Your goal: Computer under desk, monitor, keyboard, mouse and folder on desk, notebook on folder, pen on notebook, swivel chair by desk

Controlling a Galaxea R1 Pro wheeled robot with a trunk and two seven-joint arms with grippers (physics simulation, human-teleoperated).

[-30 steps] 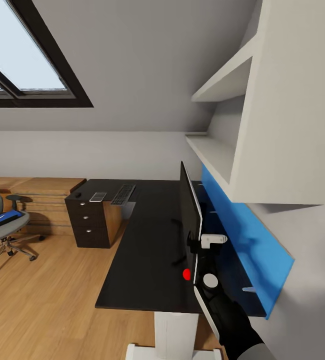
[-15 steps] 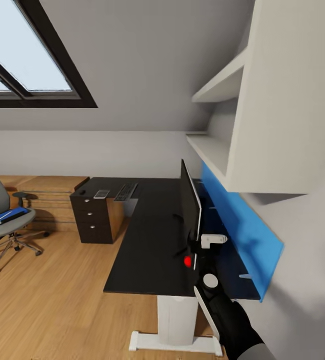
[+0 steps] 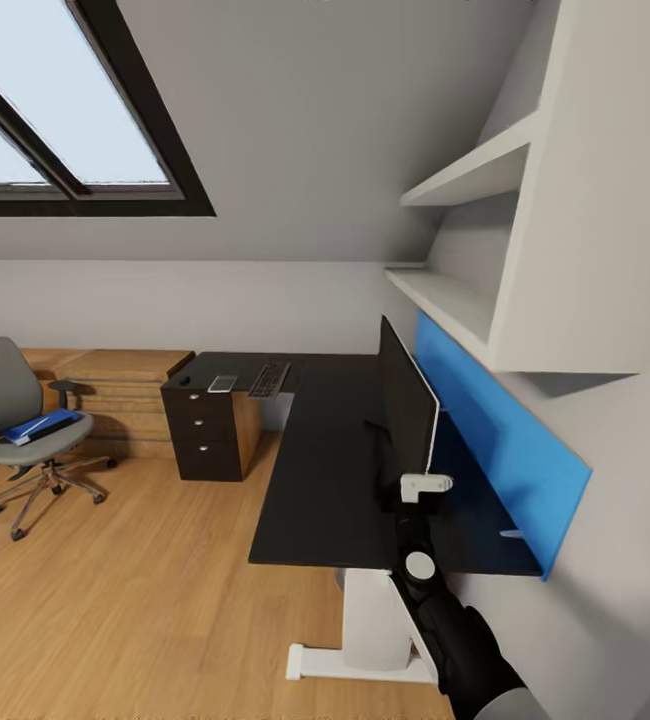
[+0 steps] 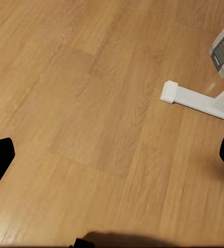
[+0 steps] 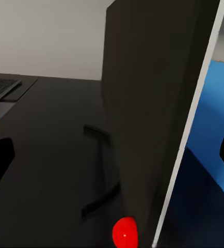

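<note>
A black-framed skylight (image 3: 65, 110) is set in the sloped ceiling, and white wall shelves (image 3: 485, 180) hang above a bright blue back panel (image 3: 505, 450). A dark three-drawer cabinet (image 3: 203, 430) with oak sides stands on the light wood floor (image 3: 115, 600), with low oak stepped shelving (image 3: 130, 385) just beside it against the grey-white wall.

You see a glossy black desk (image 3: 315, 470), a matt light wood floor (image 3: 115, 600), and a swivel chair (image 3: 20, 420) with grey cloth upholstery at nine o'clock.
</note>
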